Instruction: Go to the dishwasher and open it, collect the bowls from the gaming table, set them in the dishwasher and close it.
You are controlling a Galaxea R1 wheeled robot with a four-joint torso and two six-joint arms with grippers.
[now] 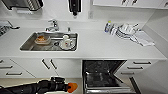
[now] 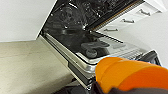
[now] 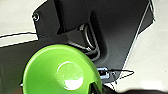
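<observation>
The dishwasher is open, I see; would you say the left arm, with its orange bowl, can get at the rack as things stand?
Probably yes. The dishwasher stands open with its door down, and the left gripper holds the orange bowl just beside it, with nothing visible between bowl and rack.

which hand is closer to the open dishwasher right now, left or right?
Left. The left hand carries an orange bowl just beside the open dishwasher, level with its lowered door. The right wrist view shows a green bowl against the robot's own body, no dishwasher.
</observation>
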